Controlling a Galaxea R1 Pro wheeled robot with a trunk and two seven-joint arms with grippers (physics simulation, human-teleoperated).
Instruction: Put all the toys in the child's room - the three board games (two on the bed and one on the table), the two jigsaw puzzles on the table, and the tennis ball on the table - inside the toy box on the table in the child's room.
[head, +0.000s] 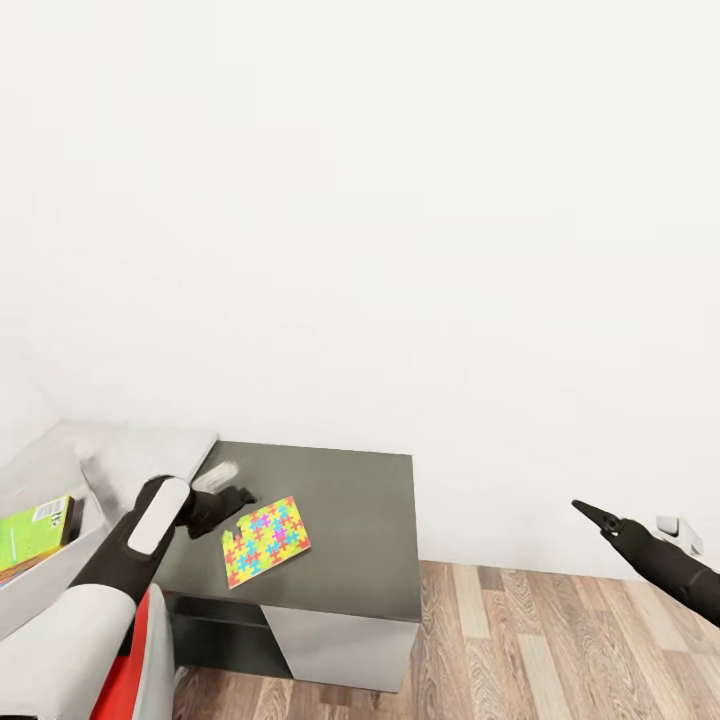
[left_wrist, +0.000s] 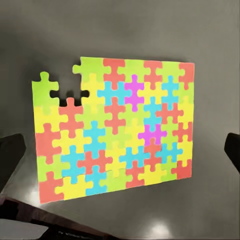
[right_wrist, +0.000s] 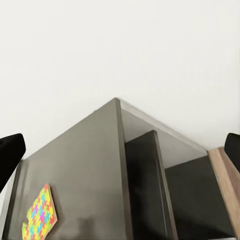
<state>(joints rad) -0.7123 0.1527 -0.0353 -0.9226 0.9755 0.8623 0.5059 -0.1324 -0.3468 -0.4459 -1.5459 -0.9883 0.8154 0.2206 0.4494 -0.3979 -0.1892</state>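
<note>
glossy dark table (head: 350, 520), wood-plank floor (head: 560, 640).

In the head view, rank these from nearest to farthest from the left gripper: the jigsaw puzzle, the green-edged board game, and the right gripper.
1. Jigsaw puzzle, on the dark table section, right beside the left gripper.
2. Green-edged board game, off to the left in the toy box.
3. Right gripper, far across, over the wood floor.
</note>
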